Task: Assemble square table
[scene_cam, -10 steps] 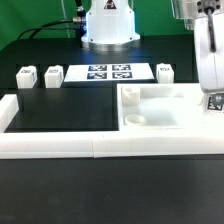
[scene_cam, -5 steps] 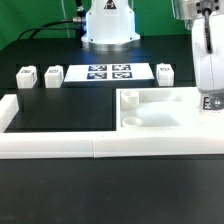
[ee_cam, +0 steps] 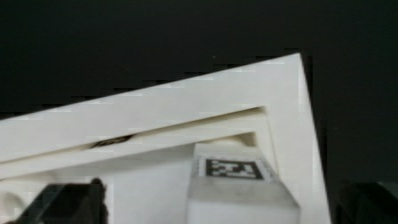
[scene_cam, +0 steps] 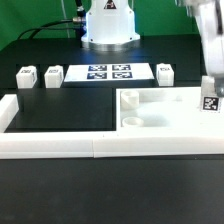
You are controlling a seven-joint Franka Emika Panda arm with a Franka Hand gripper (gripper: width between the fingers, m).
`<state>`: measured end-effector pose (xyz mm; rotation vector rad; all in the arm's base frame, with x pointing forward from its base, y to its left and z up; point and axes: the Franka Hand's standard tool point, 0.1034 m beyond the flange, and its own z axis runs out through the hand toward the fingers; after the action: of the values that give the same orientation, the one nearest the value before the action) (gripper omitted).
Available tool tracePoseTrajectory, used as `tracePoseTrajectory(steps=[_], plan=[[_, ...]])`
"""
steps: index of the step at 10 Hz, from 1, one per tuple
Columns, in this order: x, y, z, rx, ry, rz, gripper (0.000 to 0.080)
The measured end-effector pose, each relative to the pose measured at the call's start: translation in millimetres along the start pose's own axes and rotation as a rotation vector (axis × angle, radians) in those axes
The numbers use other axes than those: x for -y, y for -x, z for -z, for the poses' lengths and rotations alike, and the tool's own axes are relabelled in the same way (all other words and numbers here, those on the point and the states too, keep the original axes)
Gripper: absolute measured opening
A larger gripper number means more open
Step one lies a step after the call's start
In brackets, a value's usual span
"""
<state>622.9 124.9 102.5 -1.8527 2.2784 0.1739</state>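
Exterior view: tabletop (scene_cam: pixel 165 112) inside rail (scene_cam: pixel 60 146), 3 leg blocks (scene_cam: pixel 52 75) outside.

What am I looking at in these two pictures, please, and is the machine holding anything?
One robot arm is building a small table. The exterior view is taken from off the arm and shows the whole scene; the wrist view rides on the arm and looks past its hand. On the black surface lie the white table slab, three loose leg blocks, the marker board and a white border rail. A fourth leg stands at the slab's corner, between the open hand's fingers, which hold nothing.
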Motion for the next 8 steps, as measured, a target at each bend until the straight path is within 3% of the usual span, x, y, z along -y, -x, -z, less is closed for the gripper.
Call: tracePoseTrajectory(steps=[1, 8], plan=[[2.7, 2.2, 8.9, 0.005, -0.011, 0.008, 0.0649], [2.4, 1.9, 6.3, 0.004, -0.009, 0.020, 0.0649]])
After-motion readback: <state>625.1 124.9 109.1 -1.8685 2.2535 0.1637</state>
